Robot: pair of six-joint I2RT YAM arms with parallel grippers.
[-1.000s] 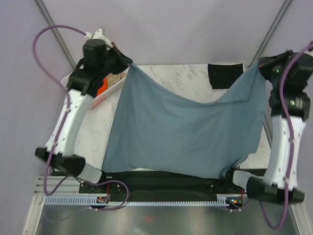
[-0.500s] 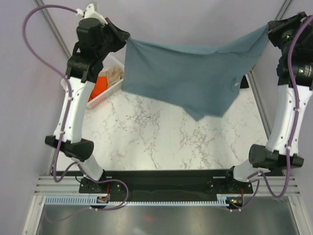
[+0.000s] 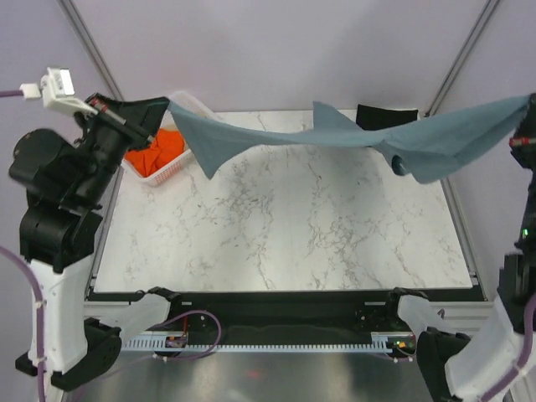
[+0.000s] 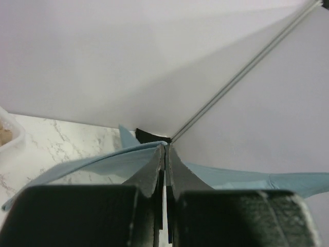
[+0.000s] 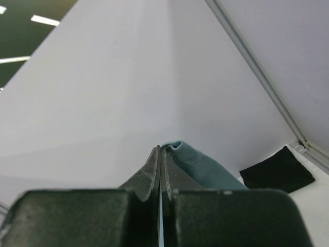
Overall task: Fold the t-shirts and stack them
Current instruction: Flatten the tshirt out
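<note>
The slate blue-grey t-shirt [image 3: 335,138] hangs stretched in the air above the marble table, between my two grippers. My left gripper [image 3: 161,109] is shut on its left end, near the basket. My right gripper [image 3: 528,113] is shut on its right end at the frame's right edge. In the left wrist view the fingers [image 4: 165,148] pinch the blue cloth [image 4: 103,164]. In the right wrist view the gripper [image 5: 161,150] pinches a bunched blue edge [image 5: 200,164]. A folded black t-shirt [image 3: 387,117] lies at the back right of the table. An orange t-shirt [image 3: 155,151] lies in the basket.
The white lattice basket [image 3: 167,174] stands at the table's back left, under the left arm. The marble table [image 3: 285,226] lies below the shirt. Grey walls and metal frame posts [image 3: 465,59] close in the back and sides. The black shirt also shows in the right wrist view [image 5: 277,175].
Both arms have raised and spread apart. The blue shirt went from hanging as a sheet to being pulled out long and nearly flat above the table. The basket's orange shirt is now uncovered.
</note>
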